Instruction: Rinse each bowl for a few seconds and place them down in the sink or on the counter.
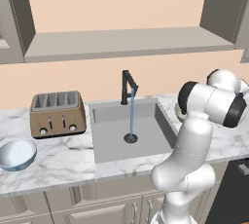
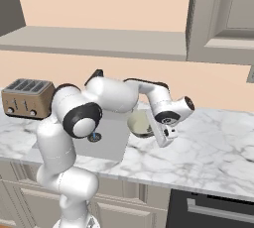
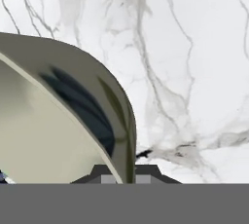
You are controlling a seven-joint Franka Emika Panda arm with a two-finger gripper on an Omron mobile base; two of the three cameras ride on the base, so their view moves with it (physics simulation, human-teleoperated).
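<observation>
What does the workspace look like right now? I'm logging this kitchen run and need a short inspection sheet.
Surface: white marble counter with a grey sink set in it.
Job's things: olive bowl held by its rim at the hand, near the sink's right edge, above the counter; blue bowl upright on the counter, far left.
Clutter: toaster left of the sink.
Hand: shut on the olive bowl's rim, as the hand view shows.
Cables: nothing seen.
Surroundings: black faucet running, water stream falling to the drain; beige wall, window sill and grey cabinets above.
</observation>
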